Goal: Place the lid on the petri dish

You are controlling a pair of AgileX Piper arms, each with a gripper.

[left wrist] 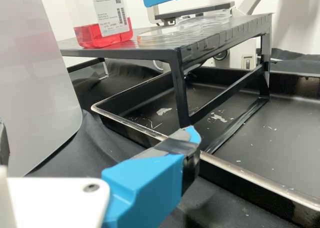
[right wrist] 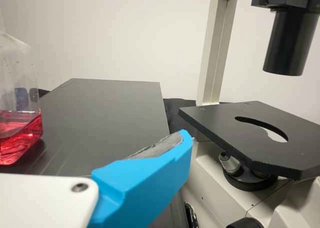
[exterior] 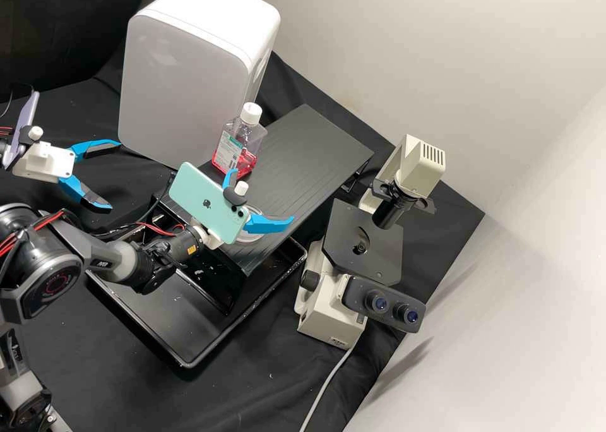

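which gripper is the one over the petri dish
The right gripper, above the petri dish on the black rack; the left gripper hangs off the rack, beside the white box.

A rack [exterior: 315, 148] stands in a tray [exterior: 189, 350] on the bench [exterior: 252, 388]. On the rack, a culture flask [exterior: 238, 143] sits at the back and a petri dish [left wrist: 200, 28] nearer the front, under the right pincer [exterior: 259, 201]. A boxy appliance [exterior: 189, 66] stands behind, and a microscope [exterior: 360, 261] right of the tray.
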